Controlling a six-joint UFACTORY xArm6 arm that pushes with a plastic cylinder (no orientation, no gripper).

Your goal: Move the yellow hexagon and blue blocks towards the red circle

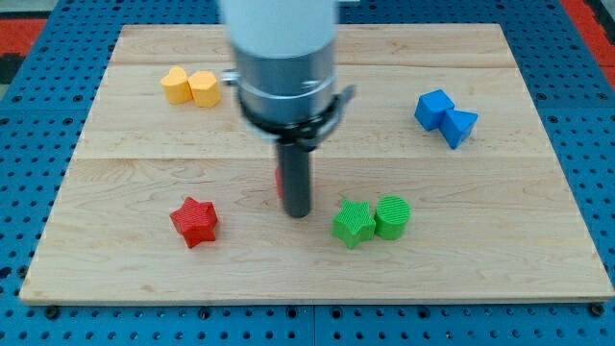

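**Figure: Rod at mid-board, target largely hidden behind it**

Nearest the view's bottom lie the red star (195,221), the green star (354,224) and the green cylinder (392,216), the last two touching. The tool is a plain rod that holds nothing; my tip (298,213) rests on the wooden surface (135,279) between the red star and the green pair. A red sliver at the rod's left edge is probably the red circle (279,179). Farther off, the yellow hexagon (204,87) touches another yellow block (176,85) at the view's upper left; the blue blocks (445,116) sit together at the right. Likely risks: the rod nudging the hidden circle away, or a push on the hexagon dragging its yellow neighbour along.
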